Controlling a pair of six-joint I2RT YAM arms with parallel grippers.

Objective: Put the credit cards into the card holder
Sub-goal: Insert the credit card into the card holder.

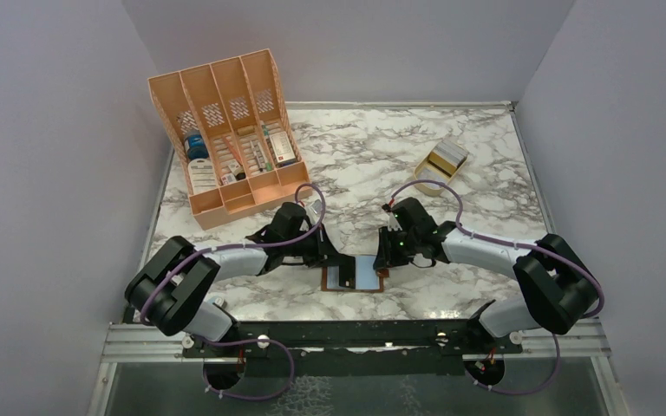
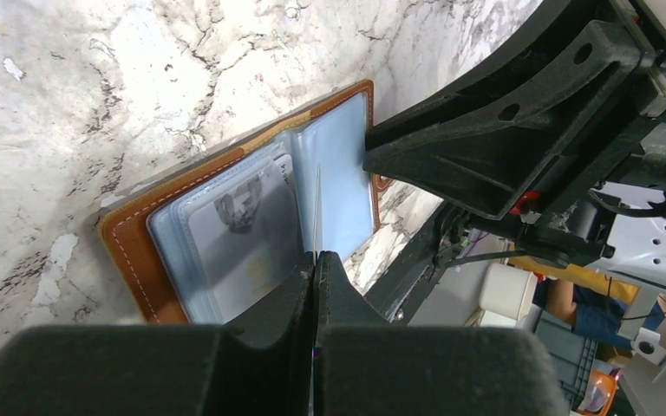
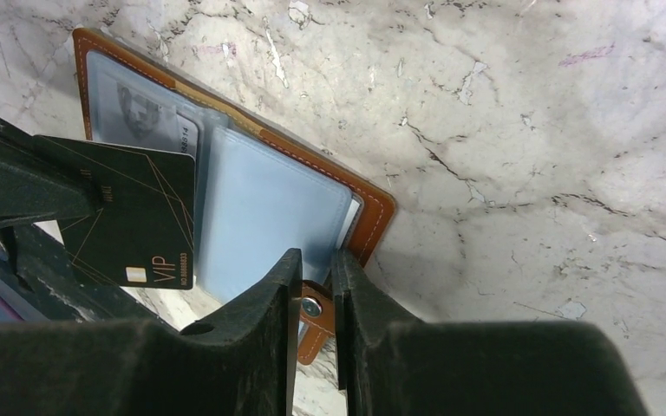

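The card holder (image 1: 362, 276) lay open and flat on the marble bench (image 1: 355, 156), its clear bluish sleeves facing up and its brown leather edge showing all round. A pale card with a printed face (image 3: 143, 117) already sat in the sleeve on the holder's side toward the left arm.

The left pincer (image 2: 316, 264) was clamped tight on a dark card (image 3: 139, 221) marked "VIP". It held that card on edge just above the holder's middle fold, and the card's far edge pointed down toward the sleeves. Whether the edge had entered a sleeve could not be told.

The right pincer (image 3: 316, 269) was at the opposite side of the holder, over its snap tab (image 3: 315, 316). Its jaws stood only a narrow slit apart, with the tab's metal stud showing in the gap; whether they pinched the tab or merely sat over it could not be told.

The remaining credit cards (image 1: 447, 156) stood in a small tan wooden stand (image 1: 425, 176), well apart from the holder, beyond it on the right arm's side. An orange slotted organiser (image 1: 225, 143) stood beyond the holder on the left arm's side.
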